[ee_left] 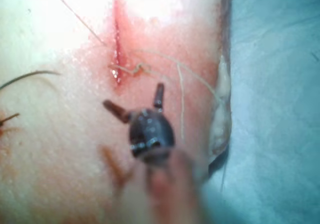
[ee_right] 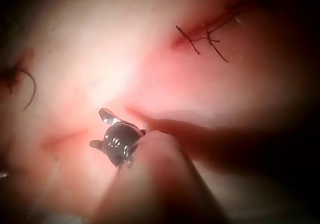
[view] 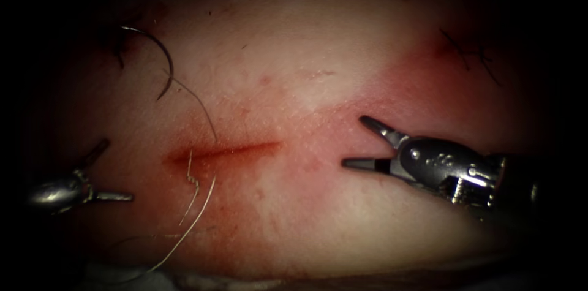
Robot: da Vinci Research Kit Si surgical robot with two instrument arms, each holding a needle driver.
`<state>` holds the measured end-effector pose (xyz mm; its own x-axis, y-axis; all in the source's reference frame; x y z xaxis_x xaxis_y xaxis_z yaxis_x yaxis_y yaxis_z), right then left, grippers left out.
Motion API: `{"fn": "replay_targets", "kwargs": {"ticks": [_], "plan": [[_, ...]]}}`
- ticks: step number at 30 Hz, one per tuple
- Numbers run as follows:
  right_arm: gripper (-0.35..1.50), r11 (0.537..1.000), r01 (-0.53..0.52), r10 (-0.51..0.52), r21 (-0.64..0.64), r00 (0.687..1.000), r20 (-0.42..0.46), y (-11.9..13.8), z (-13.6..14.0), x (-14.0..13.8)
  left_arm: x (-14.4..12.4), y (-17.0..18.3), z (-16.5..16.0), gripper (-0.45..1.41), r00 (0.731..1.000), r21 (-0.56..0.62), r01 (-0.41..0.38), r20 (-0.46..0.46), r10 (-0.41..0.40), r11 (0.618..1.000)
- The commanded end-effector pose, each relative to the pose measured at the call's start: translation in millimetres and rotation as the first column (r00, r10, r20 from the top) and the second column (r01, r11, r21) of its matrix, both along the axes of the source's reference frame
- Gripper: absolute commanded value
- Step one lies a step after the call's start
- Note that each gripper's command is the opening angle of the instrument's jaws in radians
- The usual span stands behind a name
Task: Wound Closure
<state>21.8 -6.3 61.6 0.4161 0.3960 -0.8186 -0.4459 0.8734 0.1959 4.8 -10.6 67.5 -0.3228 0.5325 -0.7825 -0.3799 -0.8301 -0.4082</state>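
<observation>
The cut [view: 226, 151] is a short red slit across the tissue [view: 306, 40]. The curved needle [view: 160, 58] lies loose on the tissue, up and left of the cut's left end, held by neither tool. Its thread [view: 202, 110] runs down into the cut, comes out on the near side and trails toward the front edge. My left tool [view: 119, 168] hovers left of the cut, jaws open and holding nothing. My right tool [view: 353, 140] is to the right of the cut, jaws spread, also holding nothing. The wrist views show both the left tool [ee_left: 132, 94] and the right tool [ee_right: 96, 128] open.
An older stitch with dark cut thread ends [view: 468, 52] sits at the far right, also seen as dark thread ends [ee_right: 205, 37]. Red fluid stains the tissue around the cut. The tissue's front edge [ee_left: 222, 84] meets a blue drape [ee_left: 275, 84].
</observation>
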Motion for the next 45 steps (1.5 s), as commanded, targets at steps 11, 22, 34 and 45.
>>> {"fn": "replay_targets", "kwargs": {"ticks": [11,22,34,45], "plan": [[1.47,1.0,0.012,-0.012,0.009,1.0,-0.002,-0.8,0.4,0.7,0.5,-6.8,-5.2,0.93,0.908,0.31,-0.412,0.055,0.416,0.857],[1.47,1.0,0.013,-0.013,0.01,1.0,-0.009,-1.0,0.3,2.1,0.7,-10.2,0.4,0.84,0.774,0.296,-0.554,-0.162,0.612,0.778],[1.47,1.0,0.017,-0.016,0.011,1.0,-0.014,-1.3,0.0,2.5,0.7,-10.9,3.0,-0.45,0.633,0.306,-0.68,-0.214,0.744,0.667],[1.42,0.999,0.038,-0.038,0.011,0.998,-0.041,-1.9,0.3,3.6,0.3,-5.0,-3.9,-0.45,0.746,0.27,-0.57,-0.226,0.627,0.776]]}}
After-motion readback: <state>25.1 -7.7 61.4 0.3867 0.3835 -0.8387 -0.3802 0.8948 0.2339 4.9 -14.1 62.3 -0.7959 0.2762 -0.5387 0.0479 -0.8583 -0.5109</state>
